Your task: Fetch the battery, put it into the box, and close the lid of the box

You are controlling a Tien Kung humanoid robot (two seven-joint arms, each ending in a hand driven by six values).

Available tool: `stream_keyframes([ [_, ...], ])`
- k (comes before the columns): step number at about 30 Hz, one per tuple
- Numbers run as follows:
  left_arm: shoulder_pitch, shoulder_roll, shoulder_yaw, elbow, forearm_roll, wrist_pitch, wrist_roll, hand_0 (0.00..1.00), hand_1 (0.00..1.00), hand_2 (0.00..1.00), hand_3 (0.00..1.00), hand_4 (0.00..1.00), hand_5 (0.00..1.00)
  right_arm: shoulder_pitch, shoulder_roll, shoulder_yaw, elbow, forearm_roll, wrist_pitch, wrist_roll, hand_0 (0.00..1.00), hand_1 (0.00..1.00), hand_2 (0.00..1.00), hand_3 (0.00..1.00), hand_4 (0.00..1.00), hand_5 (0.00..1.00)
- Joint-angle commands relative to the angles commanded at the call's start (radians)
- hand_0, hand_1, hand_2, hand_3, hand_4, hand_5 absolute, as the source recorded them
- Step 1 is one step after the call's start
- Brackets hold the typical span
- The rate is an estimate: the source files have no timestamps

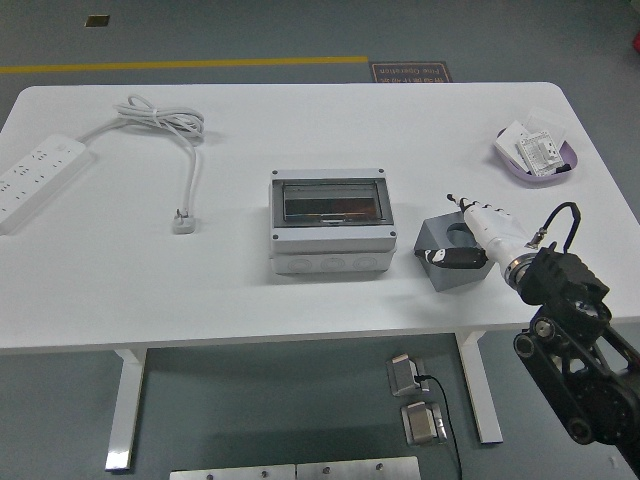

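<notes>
Grey holder [452,262] under right hand [478,238], fingers loosely spread over it, battery not visibly grasped; box [331,221] to its left, lid down; every step outstanding.

On the bench [120,290] there are one grey box [330,220], one grey block [450,252], one power strip [38,180], one purple tray [536,152] and one robot hand [478,235].

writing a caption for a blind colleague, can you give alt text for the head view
The robot's right hand reaches over a grey block on a white table, beside a closed grey box with a clear lid. A power strip lies far left, a purple tray far right.
</notes>
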State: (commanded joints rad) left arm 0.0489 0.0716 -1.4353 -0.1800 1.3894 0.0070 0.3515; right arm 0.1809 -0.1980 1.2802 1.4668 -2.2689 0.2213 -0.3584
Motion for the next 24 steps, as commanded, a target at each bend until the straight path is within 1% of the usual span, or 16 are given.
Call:
stream_keyframes([
  [14, -0.002, 0.002, 0.001, 0.000, -0.004, 0.002, 0.000, 0.605, 0.635, 0.625, 0.634, 0.750, 0.083, -0.004, 0.010, -0.007, -0.005, 0.000, -0.009, -0.003, 0.998, 0.998, 0.998, 0.998, 0.998, 0.628],
  [15, -0.002, 0.002, 0.000, 0.000, -0.004, 0.002, 0.000, 0.605, 0.634, 0.625, 0.635, 0.750, 0.082, -0.004, 0.011, -0.007, -0.005, 0.000, -0.010, -0.003, 0.998, 0.998, 0.998, 0.998, 0.998, 0.641],
  [18, -0.003, 0.002, 0.000, 0.000, -0.003, 0.002, 0.000, 0.605, 0.634, 0.625, 0.635, 0.750, 0.082, -0.004, 0.011, -0.007, -0.005, 0.000, -0.015, -0.002, 0.998, 0.998, 0.998, 0.998, 0.998, 0.641],
  [20, -0.004, 0.002, -0.001, 0.000, -0.002, 0.002, 0.000, 0.605, 0.634, 0.625, 0.635, 0.750, 0.082, -0.003, 0.011, -0.004, -0.003, 0.000, -0.028, 0.004, 0.998, 0.998, 0.998, 0.998, 0.998, 0.641],
  [24, -0.006, 0.003, -0.002, 0.000, -0.001, 0.002, -0.001, 0.605, 0.634, 0.626, 0.635, 0.750, 0.082, -0.004, 0.014, 0.010, 0.005, 0.000, -0.070, 0.023, 0.998, 0.998, 0.998, 0.998, 0.998, 0.645],
])
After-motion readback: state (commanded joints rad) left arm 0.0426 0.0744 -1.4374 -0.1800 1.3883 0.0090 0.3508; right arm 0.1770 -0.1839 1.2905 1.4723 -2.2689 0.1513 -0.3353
